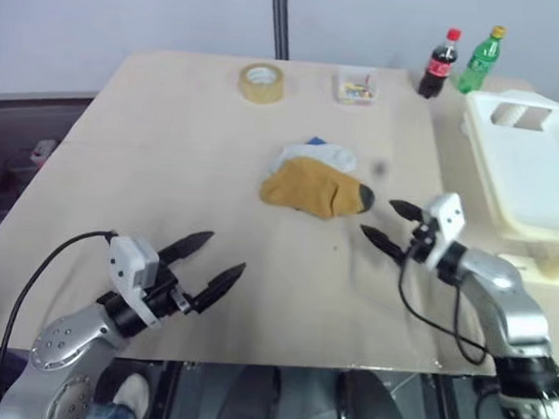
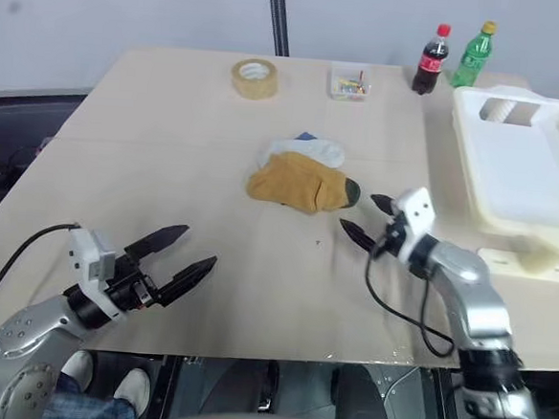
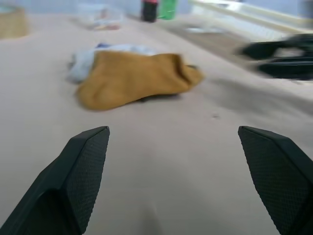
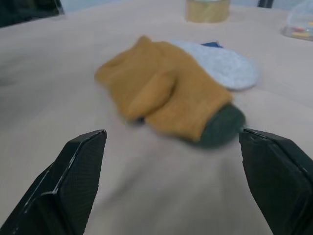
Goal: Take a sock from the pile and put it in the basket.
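Observation:
The pile (image 1: 315, 178) lies mid-table: a mustard-yellow sock (image 1: 310, 189) on top, a white sock (image 1: 327, 157) behind it, a blue edge and a dark green toe (image 1: 365, 196) peeking out. My right gripper (image 1: 379, 222) is open just right of the pile, level with the table and pointing at the green toe without touching it; its wrist view has the pile (image 4: 166, 93) close ahead. My left gripper (image 1: 227, 252) is open at the near left, well short of the pile (image 3: 137, 78). The white basket (image 1: 556, 229) stands at the right edge.
Along the far edge stand a roll of tape (image 1: 262, 82), a small clear box of coloured bits (image 1: 356, 85), a cola bottle (image 1: 439, 62) and a green bottle (image 1: 481, 59). Bare tabletop surrounds the pile. The table's near edge runs just under both arms.

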